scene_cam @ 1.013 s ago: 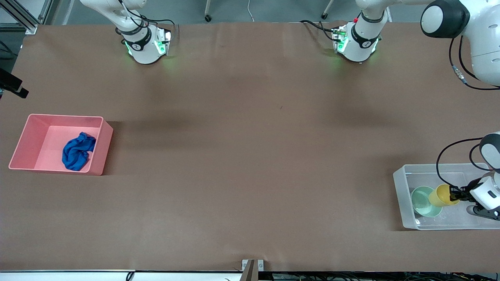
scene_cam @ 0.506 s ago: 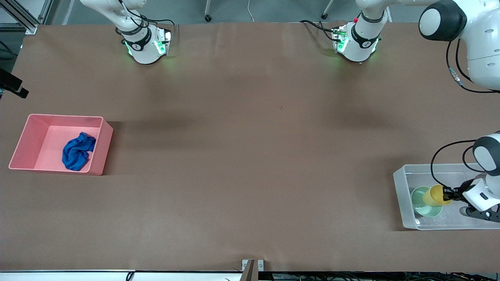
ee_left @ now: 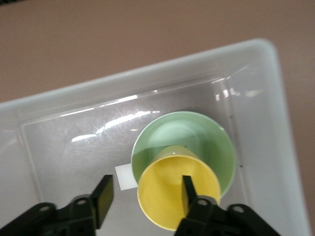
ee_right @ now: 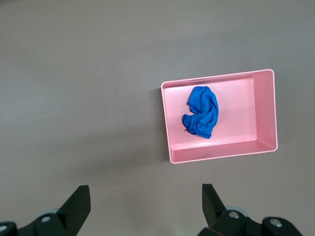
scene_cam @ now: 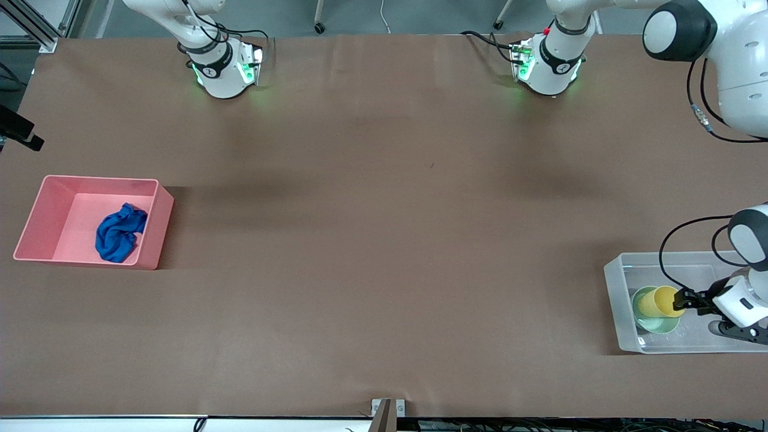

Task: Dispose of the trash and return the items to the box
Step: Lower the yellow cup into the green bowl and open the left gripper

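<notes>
We take this for a robotics lab. Two white arm bases [scene_cam: 225,69] glowing green are bolted onto a table [scene_cam: 384,198] covered with plain brown sheeting. Above the table's top edge we see grey floor, caster wheels [scene_cam: 319,27] and loose cables; an aluminium frame rail [scene_cam: 30,24] stands off its corner.

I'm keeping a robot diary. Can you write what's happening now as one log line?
left gripper: open, one finger inside yellow cup in green bowl, clear box | right gripper: open, waiting over table | blue rag in pink bin
</notes>
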You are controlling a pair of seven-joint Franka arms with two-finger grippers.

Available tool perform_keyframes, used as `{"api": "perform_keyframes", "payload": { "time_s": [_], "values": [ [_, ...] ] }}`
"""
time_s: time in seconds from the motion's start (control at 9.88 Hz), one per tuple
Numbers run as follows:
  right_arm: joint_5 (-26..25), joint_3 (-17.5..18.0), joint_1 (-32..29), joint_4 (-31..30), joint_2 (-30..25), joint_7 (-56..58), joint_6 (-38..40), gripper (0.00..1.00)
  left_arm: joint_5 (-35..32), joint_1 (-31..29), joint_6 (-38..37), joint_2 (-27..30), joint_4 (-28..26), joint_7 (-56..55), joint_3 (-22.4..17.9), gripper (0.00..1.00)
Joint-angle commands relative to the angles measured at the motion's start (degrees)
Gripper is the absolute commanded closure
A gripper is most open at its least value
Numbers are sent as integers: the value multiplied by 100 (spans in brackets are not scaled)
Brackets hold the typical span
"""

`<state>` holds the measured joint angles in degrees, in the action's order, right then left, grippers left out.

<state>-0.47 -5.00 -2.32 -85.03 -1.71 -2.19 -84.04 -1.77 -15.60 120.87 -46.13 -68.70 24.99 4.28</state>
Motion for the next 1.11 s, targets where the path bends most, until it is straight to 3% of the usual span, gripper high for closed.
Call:
{"api": "perform_keyframes", "payload": {
  "time_s": [0.0,0.61,1.01],
  "values": [
    [-50,34,-40,-155,-163,44,-16,0,72,5,-536,498,-161,-108,151,6],
    [-50,34,-41,-155,-163,44,-16,0,63,5,-2100,1807,-362,-1065,775,5],
    [-50,34,-32,11,-119,96,-25,0,63,4,-2138,3283,-1872,-1662,1267,5]
  ]
}}
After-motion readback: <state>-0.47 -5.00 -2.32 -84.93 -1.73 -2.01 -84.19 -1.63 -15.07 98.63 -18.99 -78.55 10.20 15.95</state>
